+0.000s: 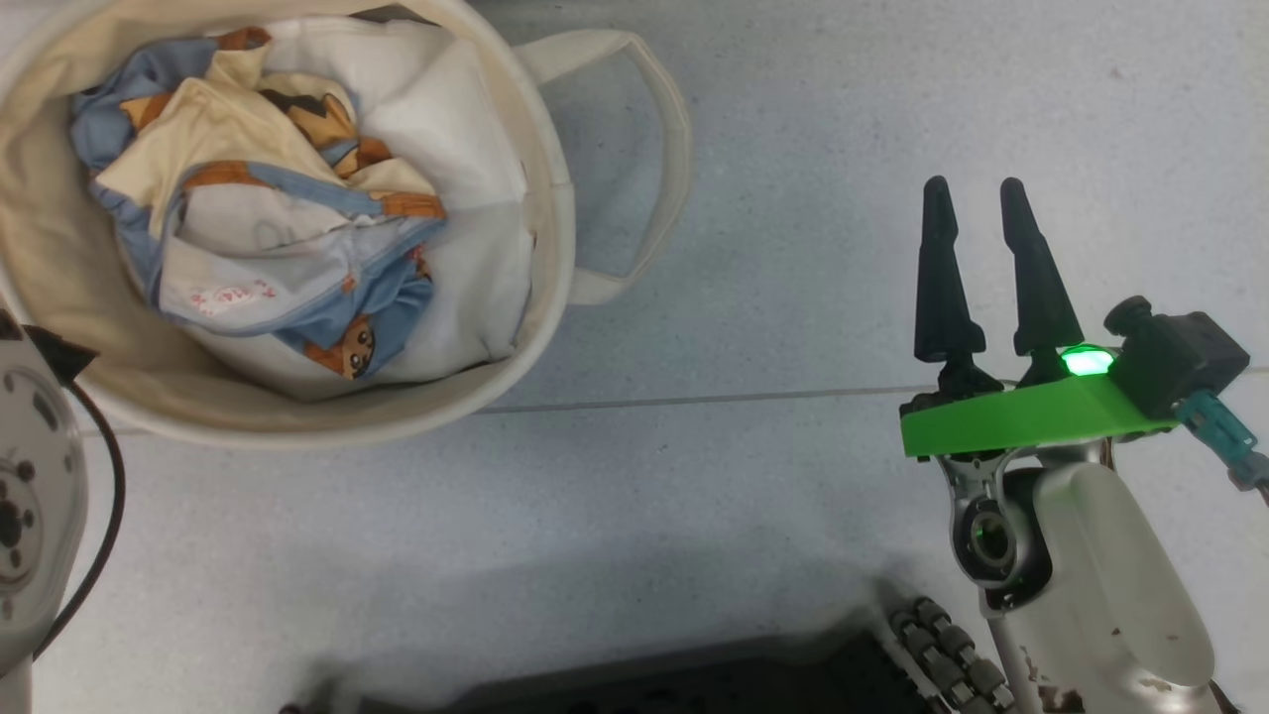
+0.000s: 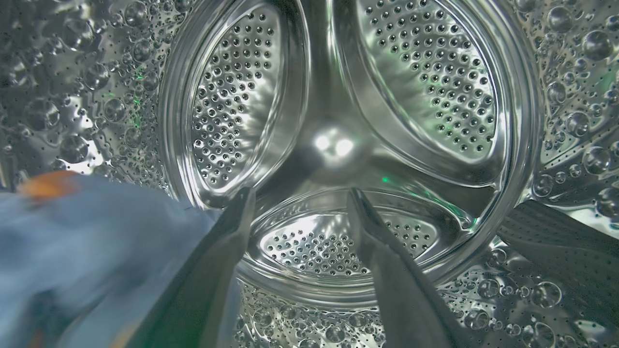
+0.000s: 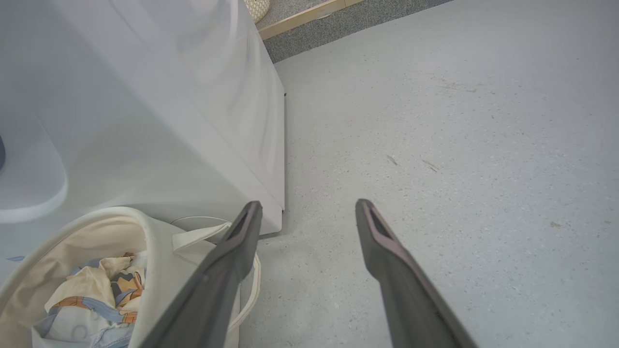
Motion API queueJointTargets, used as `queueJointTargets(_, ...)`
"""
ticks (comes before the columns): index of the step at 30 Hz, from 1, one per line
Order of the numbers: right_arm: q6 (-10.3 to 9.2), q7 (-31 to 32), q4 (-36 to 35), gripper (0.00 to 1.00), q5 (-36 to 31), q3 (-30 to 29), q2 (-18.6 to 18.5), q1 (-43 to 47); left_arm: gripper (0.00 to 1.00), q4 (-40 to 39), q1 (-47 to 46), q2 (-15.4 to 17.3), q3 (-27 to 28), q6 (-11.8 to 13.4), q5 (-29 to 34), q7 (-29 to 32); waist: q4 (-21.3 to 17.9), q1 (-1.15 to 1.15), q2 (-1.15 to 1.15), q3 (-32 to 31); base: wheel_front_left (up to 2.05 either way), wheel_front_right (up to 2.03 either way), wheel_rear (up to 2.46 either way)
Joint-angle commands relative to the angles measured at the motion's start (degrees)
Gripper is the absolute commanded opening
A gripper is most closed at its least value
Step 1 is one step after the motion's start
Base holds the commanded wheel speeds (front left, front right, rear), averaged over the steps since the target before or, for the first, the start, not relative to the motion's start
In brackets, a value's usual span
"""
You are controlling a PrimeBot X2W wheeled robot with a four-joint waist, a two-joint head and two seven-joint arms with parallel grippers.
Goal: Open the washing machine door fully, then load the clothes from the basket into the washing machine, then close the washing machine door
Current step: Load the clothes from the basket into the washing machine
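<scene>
Starting with the head view: the basket [image 1: 45, 268] is seen at upper left on the grey floor [image 1: 793, 198]. The clothes [image 1: 268, 208] are bunched inside it over a white padding sheet [image 1: 446, 119]; blue fabric with orange-brown bears and a cream-yellow piece are noted. One loop handle [image 1: 659, 149] is spread out to the right of the rim. The right gripper [image 1: 974, 188] is seen at the right of the frame, well apart from the basket, fingers parted and nothing between them, above a green mounting plate [image 1: 1021, 421]. A pale round arm joint [image 1: 30, 496] with a black cable is cut off by the lower left edge. Left wrist view: the left gripper [image 2: 301, 193] is seen inside a perforated steel drum [image 2: 333, 145], fingers spread apart, nothing clamped between them. A blue garment [image 2: 87, 241] with an orange patch is seen at lower left, motion-blurred, just beside the left-hand finger; contact with that finger cannot be told. A dark ribbed paddle [image 2: 556, 241] is seen at lower right. Right wrist view: the right gripper's fingers are seen rising from bottom centre, open, over the floor. The washing machine [image 3: 145, 111] is seen as white panels at upper left. The basket is seen at lower left, close against the machine's front, clothes visible inside, its handle partly hidden behind the left-hand finger. Wood trim [image 3: 309, 14] is seen at top centre.
</scene>
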Motion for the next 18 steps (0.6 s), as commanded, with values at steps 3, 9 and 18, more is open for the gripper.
queueJointTargets(3, 0.33, -0.71, -1.27, 1.0, -0.84, 0.8, 0.11, 1.28, 1.0, -1.64, 1.79, 2.4, -0.71, -0.39, 1.46, -0.22, 1.26, -0.01, 0.0, -1.35, 0.0, 0.0, 0.0)
queueJointTargets(9, 0.33, -0.71, -0.25, 1.0, -1.75, 0.46, 0.11, 0.93, 1.0, -3.93, 10.43, 1.49, -4.86, -0.39, 5.89, -0.23, 3.57, -0.01, 0.0, -5.28, 0.0, 0.0, 0.0)
queueJointTargets(18, 0.33, -0.71, 2.63, 1.0, -2.64, 0.65, 0.11, 1.96, 1.0, -10.29, 28.71, -0.2, -10.59, -0.4, 14.26, -0.23, 7.49, -0.01, 0.0, -15.54, 0.0, 0.0, 0.0)
